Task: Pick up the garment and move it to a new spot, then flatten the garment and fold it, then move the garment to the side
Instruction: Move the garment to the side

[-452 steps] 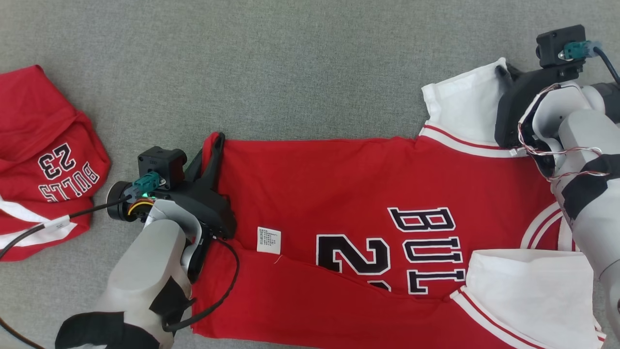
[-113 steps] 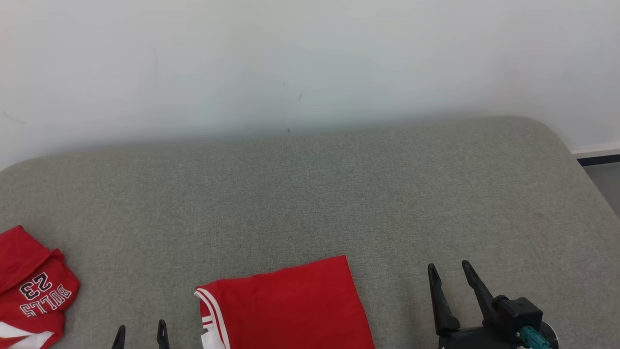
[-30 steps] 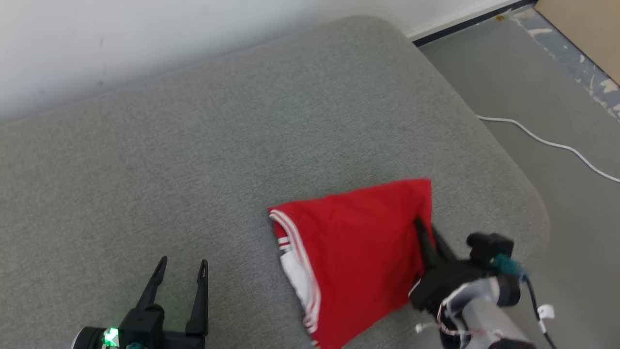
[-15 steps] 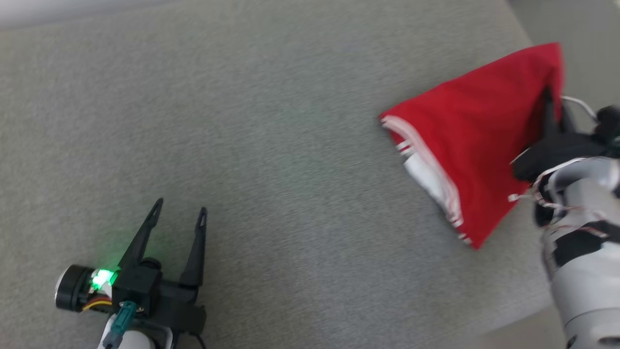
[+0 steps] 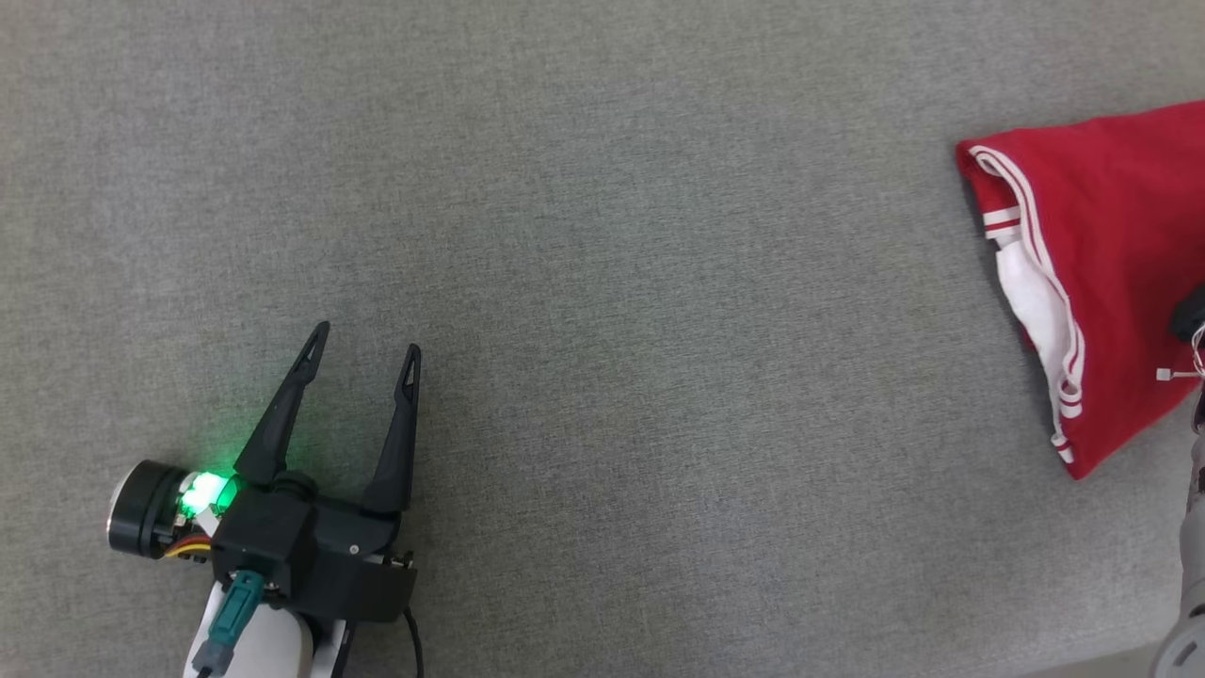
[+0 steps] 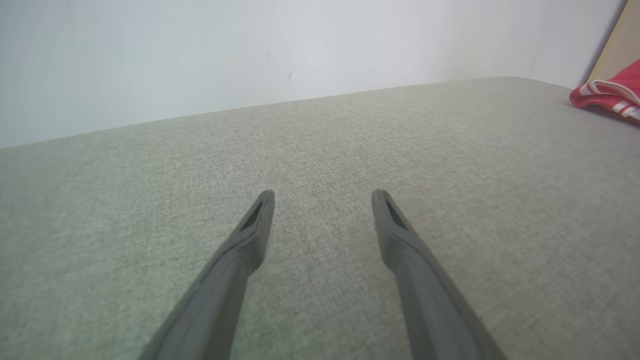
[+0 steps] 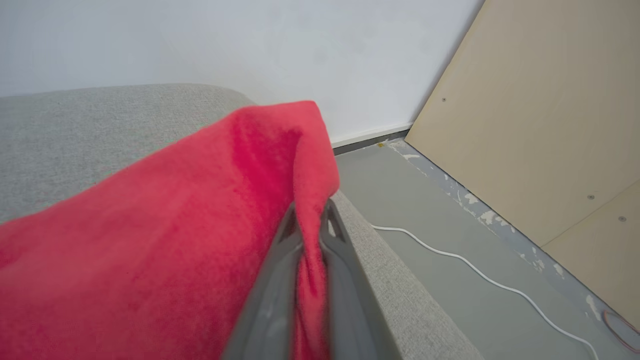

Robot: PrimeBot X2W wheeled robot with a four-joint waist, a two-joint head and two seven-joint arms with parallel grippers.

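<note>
Your right gripper (image 7: 311, 210) is clamped on the garment (image 7: 175, 240). A ridge of red cloth runs up between its two fingers (image 7: 272, 300), which stand almost together with only the fabric between them. The rest of the cloth spreads away to the left of those jaws and rises just past their tips in a soft peak. Immediately right of the jaws the grey cushion (image 7: 400, 300) ends at its edge. Beyond that edge you see the floor (image 7: 425, 200), a white cable (image 7: 475, 270) lying on it, and a leaning wooden panel (image 7: 540, 125).

From the head camera, the garment (image 5: 1111, 264) lies folded on the cushion (image 5: 659, 282) at the far right. Its white-striped trim and a white inner layer face your left gripper (image 5: 367, 339). The pale right forearm (image 5: 1191, 527) shows at the picture's edge beside the cloth.

Your left gripper's jaws stand wide apart and hold nothing, with only bare grey upholstery between them. You cannot tell whether the fingertips touch the cushion. A green light (image 5: 202, 492) glows on the wrist behind the jaws. The garment is well apart from this gripper, off to the right of its right finger. In the left wrist view (image 6: 324, 192) the garment is a small red heap (image 6: 607, 95) near the cushion's far corner, with the white wall (image 6: 250, 50) ahead of the tips.
</note>
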